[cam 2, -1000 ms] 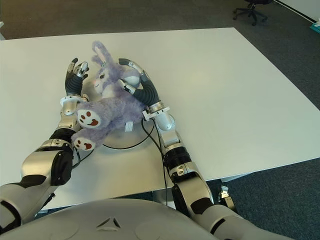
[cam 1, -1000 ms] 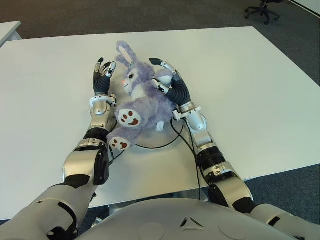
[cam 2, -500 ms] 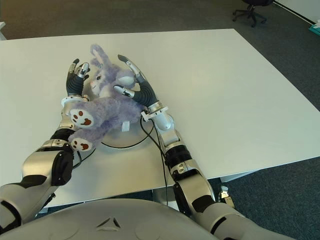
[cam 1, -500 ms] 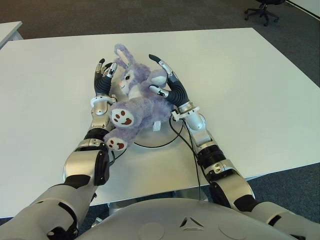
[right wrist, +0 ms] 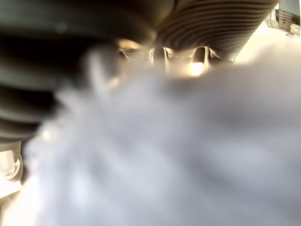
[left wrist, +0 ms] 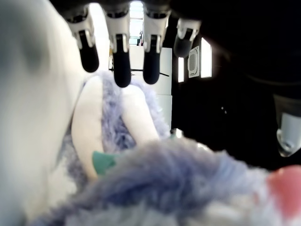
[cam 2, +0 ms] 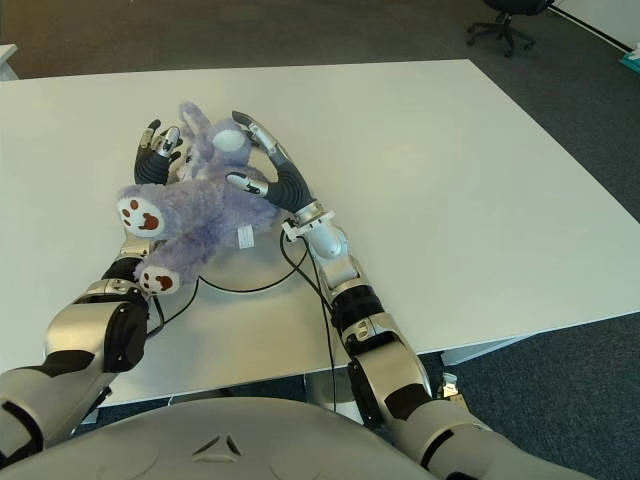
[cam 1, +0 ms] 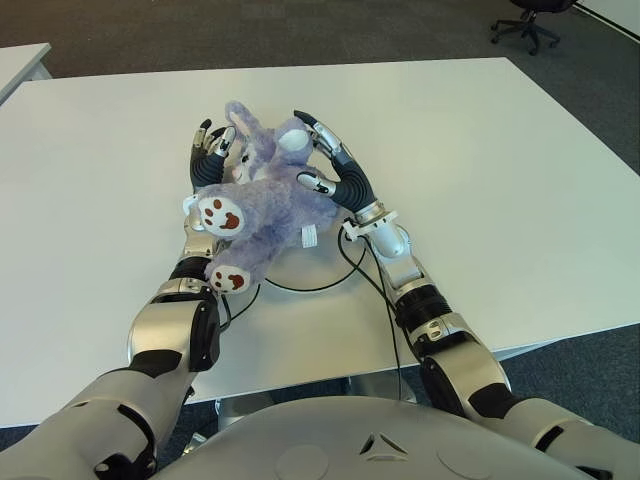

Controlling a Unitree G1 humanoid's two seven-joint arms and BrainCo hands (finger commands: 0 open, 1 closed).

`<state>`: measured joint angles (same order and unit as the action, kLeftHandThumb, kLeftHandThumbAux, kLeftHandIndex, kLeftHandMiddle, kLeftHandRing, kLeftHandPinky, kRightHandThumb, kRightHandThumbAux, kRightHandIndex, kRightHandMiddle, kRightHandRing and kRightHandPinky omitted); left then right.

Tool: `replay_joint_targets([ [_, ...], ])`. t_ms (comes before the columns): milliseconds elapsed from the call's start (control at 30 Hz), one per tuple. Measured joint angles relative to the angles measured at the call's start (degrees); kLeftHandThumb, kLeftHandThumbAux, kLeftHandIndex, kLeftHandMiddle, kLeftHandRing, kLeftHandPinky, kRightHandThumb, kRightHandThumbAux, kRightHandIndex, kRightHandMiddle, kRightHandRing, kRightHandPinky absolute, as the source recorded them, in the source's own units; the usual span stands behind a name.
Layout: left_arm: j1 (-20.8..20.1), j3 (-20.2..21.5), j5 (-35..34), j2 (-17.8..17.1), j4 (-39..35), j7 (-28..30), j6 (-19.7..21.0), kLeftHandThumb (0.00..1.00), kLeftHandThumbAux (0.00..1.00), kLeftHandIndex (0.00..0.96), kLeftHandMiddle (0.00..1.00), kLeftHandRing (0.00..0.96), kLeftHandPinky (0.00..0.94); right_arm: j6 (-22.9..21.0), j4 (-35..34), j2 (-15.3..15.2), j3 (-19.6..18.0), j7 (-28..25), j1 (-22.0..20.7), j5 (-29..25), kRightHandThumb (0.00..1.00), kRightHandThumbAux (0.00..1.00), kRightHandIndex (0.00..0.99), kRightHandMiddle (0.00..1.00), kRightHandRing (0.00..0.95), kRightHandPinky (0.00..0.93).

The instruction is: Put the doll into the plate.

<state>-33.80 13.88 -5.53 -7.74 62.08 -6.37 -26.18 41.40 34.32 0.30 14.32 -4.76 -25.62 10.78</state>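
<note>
The doll [cam 1: 265, 205] is a purple plush rabbit with white foot soles, clamped between my two hands above the white table [cam 1: 500, 180]. My left hand [cam 1: 210, 152] presses its left side with straight fingers [left wrist: 122, 66]. My right hand [cam 1: 322, 160] holds its nearly straight fingers along the right side. The doll is tilted to my left, its feet pointing toward me. Purple fur [left wrist: 155, 188] fills the left wrist view and blurs the right wrist view [right wrist: 178, 141]. Below the doll shows the near rim of the white plate [cam 1: 300, 287]; the rest of it is hidden.
Black cables [cam 1: 375, 290] run from my right wrist down along the forearm. An office chair [cam 1: 525, 20] stands on the dark carpet beyond the table's far right corner. Another table's corner [cam 1: 15, 60] shows at the far left.
The doll has rolled toward my left between the hands: its face turned away and its feet swung up and left. Both hands stayed where they were.
</note>
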Motion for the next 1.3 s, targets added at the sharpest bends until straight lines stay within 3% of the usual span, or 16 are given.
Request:
replay_joint_targets([
  [567, -0.32, 0.01, -0.03, -0.25, 0.63, 0.00, -0.03, 0.000, 0.452, 0.058, 0.202, 0.200, 0.176, 0.63, 1.05, 0.05, 0.22, -0.02, -0.54, -0.07, 0.104, 0.379, 0.000, 0.005, 0.000, 0.000],
  [800, -0.48, 0.06, -0.06, -0.34, 0.90, 0.01, -0.03, 0.000, 0.455, 0.050, 0.188, 0.196, 0.174, 0.74, 1.19, 0.05, 0.16, -0.15, -0.61, -0.35, 0.018, 0.420, 0.000, 0.021, 0.001, 0.001],
  [1300, -0.48, 0.11, -0.06, -0.44, 1.10, 0.02, -0.03, 0.000, 0.468, 0.042, 0.199, 0.197, 0.130, 0.85, 2.38, 0.94, -1.28, -1.76, -0.97, -3.06, 0.000, 0.427, 0.000, 0.021, 0.000, 0.000],
])
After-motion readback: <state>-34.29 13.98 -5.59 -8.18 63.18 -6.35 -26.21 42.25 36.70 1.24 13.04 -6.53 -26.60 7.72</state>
